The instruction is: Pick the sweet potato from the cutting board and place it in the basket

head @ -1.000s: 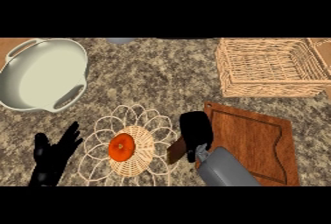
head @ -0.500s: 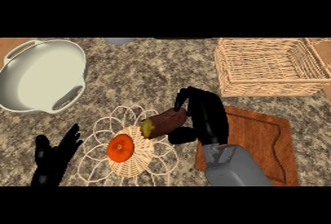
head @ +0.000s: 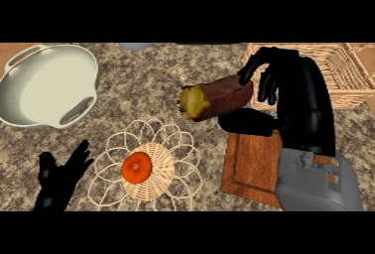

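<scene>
The right hand [head: 293, 94] has its fingers [head: 253, 67] curled round the sweet potato [head: 216, 99], lifted above the worktop [head: 147, 99], long axis slanting, cut yellow end pointing lower-left. The left hand [head: 58, 181] rests open.

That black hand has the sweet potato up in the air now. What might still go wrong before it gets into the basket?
Two things, probably. The right hand grips the sweet potato at one end only, so the long free end could tip or slip out over the counter. Also, the wicker basket lies partly behind the hand and runs off the view's right edge; a release too early might land the sweet potato on its near rim or back on the cutting board.
</scene>
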